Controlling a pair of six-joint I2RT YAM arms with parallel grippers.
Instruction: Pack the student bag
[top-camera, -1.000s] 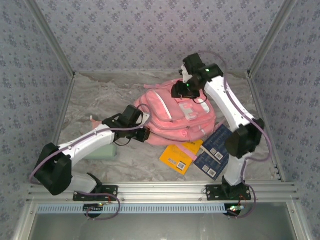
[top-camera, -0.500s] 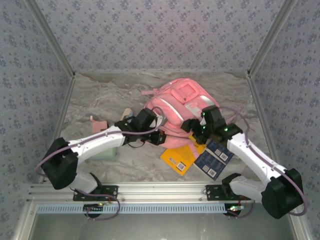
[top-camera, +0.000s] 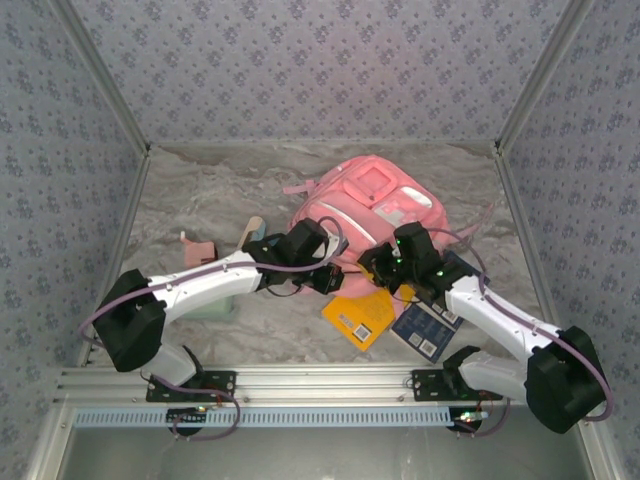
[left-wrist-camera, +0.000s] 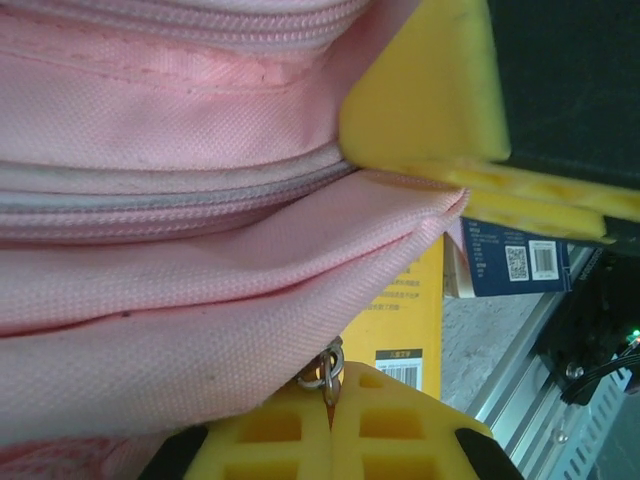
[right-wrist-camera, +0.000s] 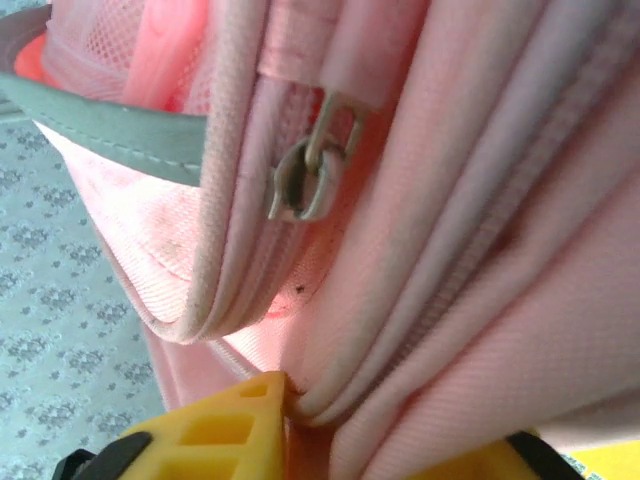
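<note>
The student bag (top-camera: 365, 200) lies toward the back of the table (top-camera: 200, 195). Just before its near edge lie the left book (top-camera: 358, 318) and, beside it, the right book (top-camera: 425, 328).

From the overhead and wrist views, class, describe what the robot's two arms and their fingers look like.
The left arm and right arm have white links, black joints and black bases. A purple cable runs along each. Green lights glow near the right wrist. The fingers are yellow with moulded recesses.
</note>
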